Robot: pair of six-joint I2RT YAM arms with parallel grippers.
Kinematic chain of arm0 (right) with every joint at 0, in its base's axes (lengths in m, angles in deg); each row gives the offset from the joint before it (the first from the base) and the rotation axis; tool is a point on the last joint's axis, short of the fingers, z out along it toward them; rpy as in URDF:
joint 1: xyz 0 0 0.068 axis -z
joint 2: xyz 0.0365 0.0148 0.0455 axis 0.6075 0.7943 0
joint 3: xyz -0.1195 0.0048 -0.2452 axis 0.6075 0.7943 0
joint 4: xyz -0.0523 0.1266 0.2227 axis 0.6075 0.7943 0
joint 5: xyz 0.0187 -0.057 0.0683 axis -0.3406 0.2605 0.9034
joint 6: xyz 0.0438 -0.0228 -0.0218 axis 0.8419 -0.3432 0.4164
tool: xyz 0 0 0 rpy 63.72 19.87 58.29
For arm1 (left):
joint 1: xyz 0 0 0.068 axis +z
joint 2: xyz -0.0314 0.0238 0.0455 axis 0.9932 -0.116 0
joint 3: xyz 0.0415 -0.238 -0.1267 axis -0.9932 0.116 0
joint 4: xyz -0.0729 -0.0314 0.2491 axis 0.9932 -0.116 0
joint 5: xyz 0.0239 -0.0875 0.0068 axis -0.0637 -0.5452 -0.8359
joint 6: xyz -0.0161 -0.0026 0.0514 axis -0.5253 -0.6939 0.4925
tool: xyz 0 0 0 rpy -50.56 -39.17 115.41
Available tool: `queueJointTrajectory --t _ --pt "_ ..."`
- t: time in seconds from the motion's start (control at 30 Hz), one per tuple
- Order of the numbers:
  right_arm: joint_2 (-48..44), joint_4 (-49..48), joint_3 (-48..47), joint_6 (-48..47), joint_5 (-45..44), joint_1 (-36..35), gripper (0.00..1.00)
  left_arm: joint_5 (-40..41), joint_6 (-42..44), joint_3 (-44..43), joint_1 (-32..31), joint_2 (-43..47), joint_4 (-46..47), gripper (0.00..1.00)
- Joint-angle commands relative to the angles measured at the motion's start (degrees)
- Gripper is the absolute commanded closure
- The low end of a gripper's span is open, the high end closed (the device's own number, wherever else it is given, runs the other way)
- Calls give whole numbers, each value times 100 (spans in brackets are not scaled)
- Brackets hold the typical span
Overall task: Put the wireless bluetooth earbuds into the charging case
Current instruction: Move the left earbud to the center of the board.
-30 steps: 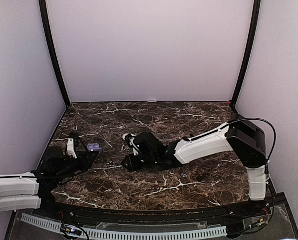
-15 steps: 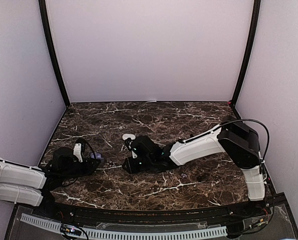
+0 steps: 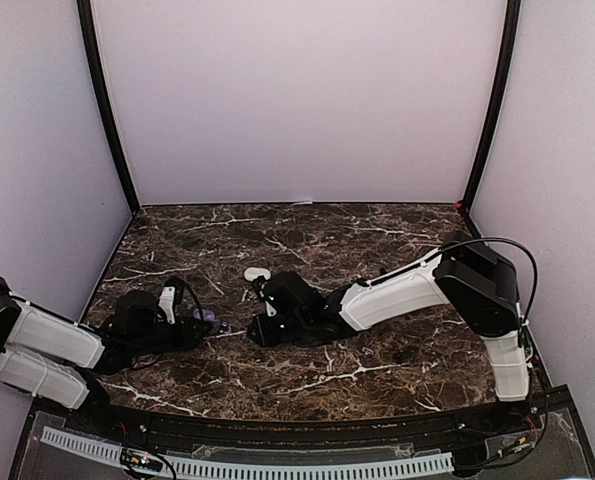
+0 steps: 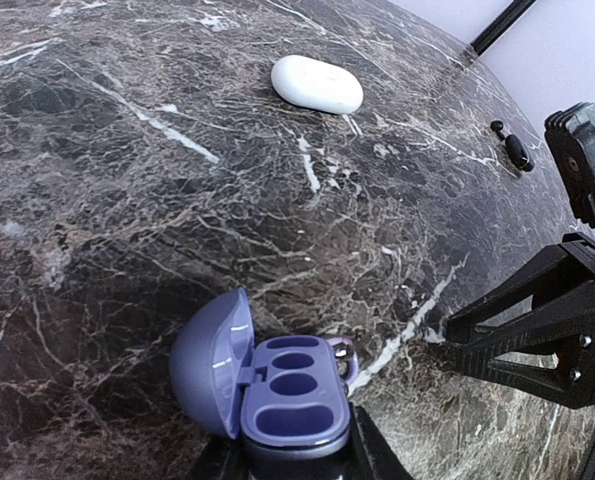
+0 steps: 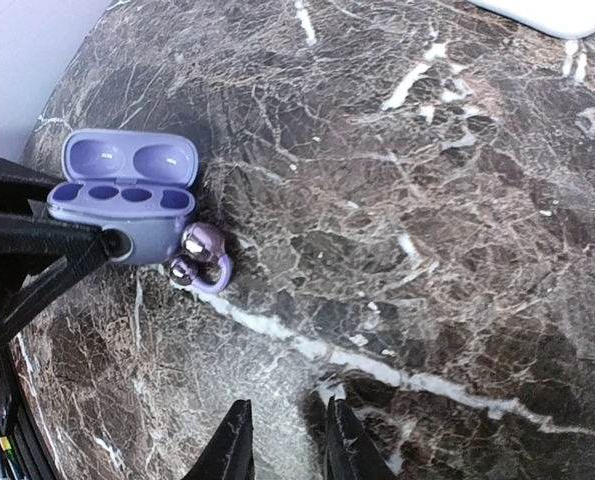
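Fingers of the left gripper pinch the base of the purple charging case from both sides, holding it low on the left part of the dark marble table. The case's lid is tipped open, and its 2 oval wells are empty. 1 purple earbud lies on the marble at the case's front corner, right against the case or just beside it. To its right is the right gripper, its fingers parted by a narrow gap with only bare marble between them, near the earbud but not touching it. Farther back on the table is a closed white case. To the right of it, well apart, lies 1 small dark earbud.
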Motion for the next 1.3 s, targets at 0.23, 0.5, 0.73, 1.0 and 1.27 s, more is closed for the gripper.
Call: queueJointTrajectory --t 0.23,0.5,0.73,1.0,1.27 --pt "48 -249 62 185 524 324 79 -914 -27 -389 -37 -726 491 87" --pt "-130 -367 459 202 664 325 80 -690 -214 -532 -717 -1060 515 87" --pt "-637 -498 1298 198 609 334 80 -462 -517 -544 -1276 -1258 675 87" --pt "-1208 -359 2045 96 304 359 80 -315 -665 -593 -1614 -1401 849 87" --pt "-986 -336 1746 -2 649 361 81 217 -648 -503 -1627 -1102 654 87"
